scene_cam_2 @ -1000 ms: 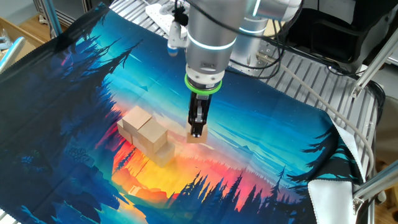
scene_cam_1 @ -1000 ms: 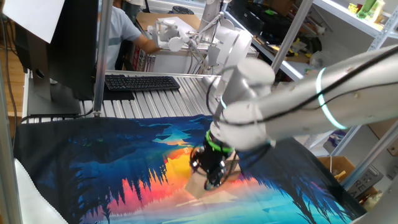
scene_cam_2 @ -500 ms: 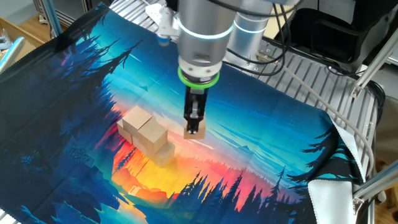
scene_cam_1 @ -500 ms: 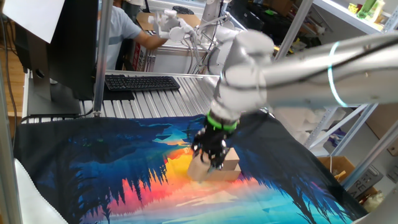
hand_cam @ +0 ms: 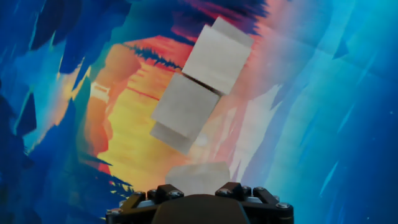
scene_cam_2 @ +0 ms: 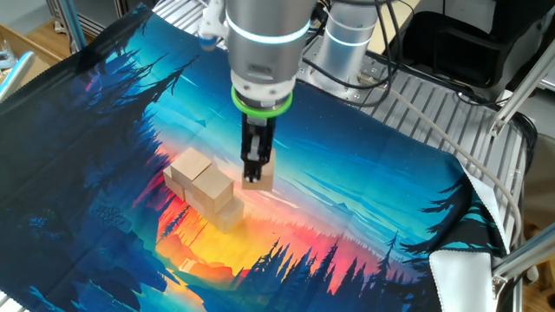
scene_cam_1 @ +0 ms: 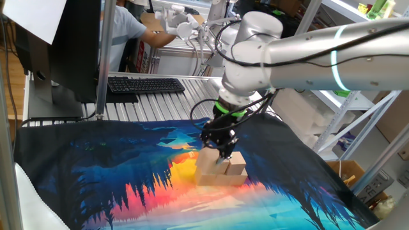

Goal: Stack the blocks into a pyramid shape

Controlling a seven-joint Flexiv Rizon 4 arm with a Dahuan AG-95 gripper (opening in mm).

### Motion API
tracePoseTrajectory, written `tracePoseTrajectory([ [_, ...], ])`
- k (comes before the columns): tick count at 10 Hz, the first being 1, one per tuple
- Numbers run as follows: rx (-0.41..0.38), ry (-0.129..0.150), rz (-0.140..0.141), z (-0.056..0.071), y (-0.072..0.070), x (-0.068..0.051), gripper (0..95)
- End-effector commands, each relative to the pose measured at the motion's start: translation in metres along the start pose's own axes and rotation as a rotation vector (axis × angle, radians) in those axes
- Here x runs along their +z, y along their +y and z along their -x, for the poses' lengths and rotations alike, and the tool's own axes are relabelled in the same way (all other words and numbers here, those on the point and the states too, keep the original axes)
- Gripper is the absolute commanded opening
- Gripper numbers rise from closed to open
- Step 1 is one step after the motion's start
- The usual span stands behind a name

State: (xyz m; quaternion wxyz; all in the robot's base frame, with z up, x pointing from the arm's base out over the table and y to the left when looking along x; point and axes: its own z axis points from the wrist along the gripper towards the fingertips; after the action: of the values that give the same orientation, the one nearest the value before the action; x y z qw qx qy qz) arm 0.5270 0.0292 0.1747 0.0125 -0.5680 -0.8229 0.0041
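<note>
Desk: the desk's ribbed metal top (scene_cam_2: 434,113) was covered by a printed cloth of blue forest and orange sunset (scene_cam_2: 113,130), giving the blocks a soft, flat bed.
Arm: the silver-grey robot arm (scene_cam_1: 300,48) reached over the cloth with its wrist pointing straight down, likely so a block could be lowered squarely.
Stack: the cluster of light tan plain wooden cubes (scene_cam_2: 204,189) sat on the orange patch, packed touching in a row with some on top, seemingly a pyramid's lower part. Their exact count was unclear.
Hand: the black two-finger hand (scene_cam_2: 254,173) hung above the cloth, just beside the stack.
Carried block: one light tan wooden cube (scene_cam_2: 259,179) was pinched between the fingers, clear of the cloth, probably bound for the stack.
</note>
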Motion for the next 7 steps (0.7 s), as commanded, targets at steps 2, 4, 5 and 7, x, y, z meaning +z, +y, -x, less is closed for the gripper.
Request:
tracePoseTrajectory([
  [2,0.054,-0.009,-0.005,0.01,0.002,-0.011,0.0],
  [4,0.051,-0.037,-0.015,0.017,0.005,-0.017,0.0],
  [5,0.052,-0.045,-0.017,0.024,0.008,-0.019,0.0],
  [7,0.075,-0.041,-0.016,0.036,0.01,-0.019,0.0],
])
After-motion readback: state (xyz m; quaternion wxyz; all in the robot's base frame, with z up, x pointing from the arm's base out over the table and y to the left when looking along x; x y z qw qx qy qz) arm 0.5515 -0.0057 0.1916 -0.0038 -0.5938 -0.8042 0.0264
